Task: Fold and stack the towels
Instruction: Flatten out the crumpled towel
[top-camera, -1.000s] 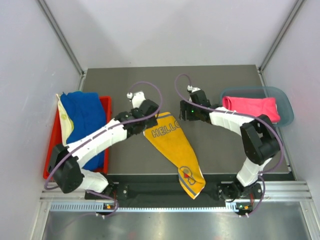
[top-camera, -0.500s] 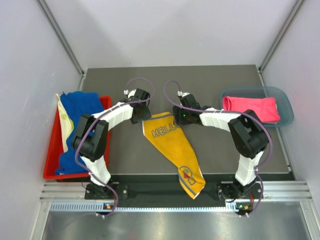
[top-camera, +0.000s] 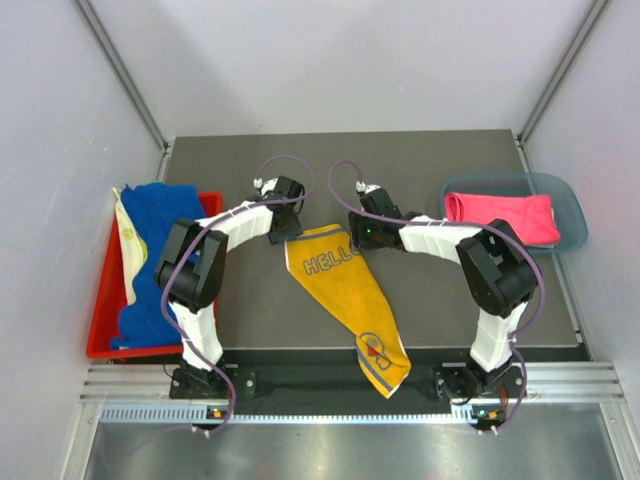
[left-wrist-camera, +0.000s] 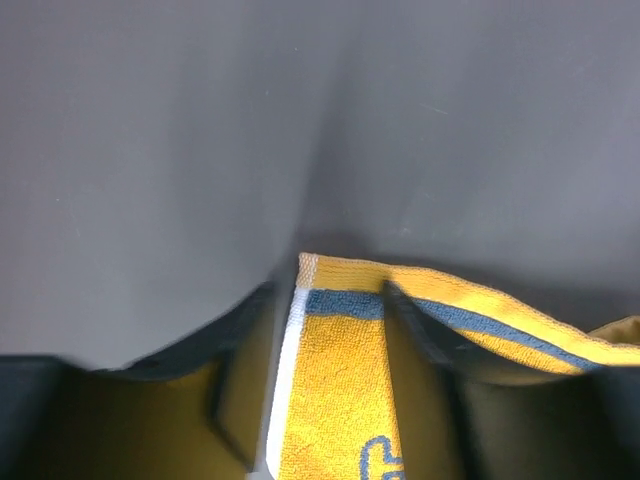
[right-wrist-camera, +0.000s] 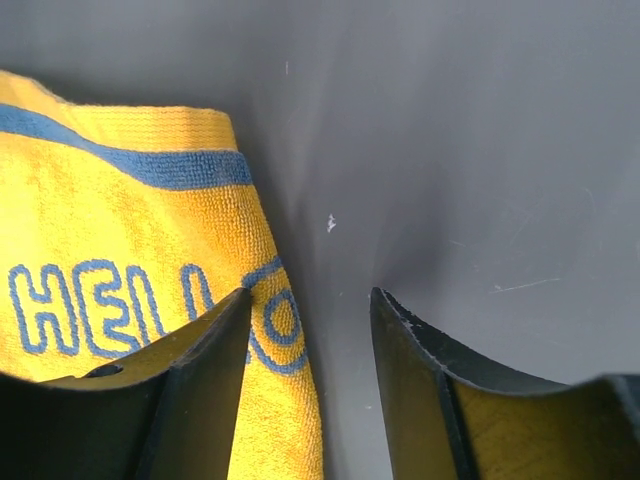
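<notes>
Since a second ago the left arm has swung away from the red tray, and both grippers have closed in on the far edge of the yellow towel.

The towel lies in the middle of the dark table. Its wide end, printed HELLO, points far. Its narrow end runs near and right, over the table's near edge.

The left gripper is at the towel's far left corner. Its jaws stand well apart, one finger on each side of the corner, with the cloth between them and not pinched.

The right gripper is at the far right corner. Its jaws are about half spread and hold nothing. The left finger is over the printed edge, and the right one is over bare table.

At the left, a royal blue towel lies heaped on the red tray, with a cream towel along its left side. At the right, a folded hot pink towel lies in a translucent teal bin.
</notes>
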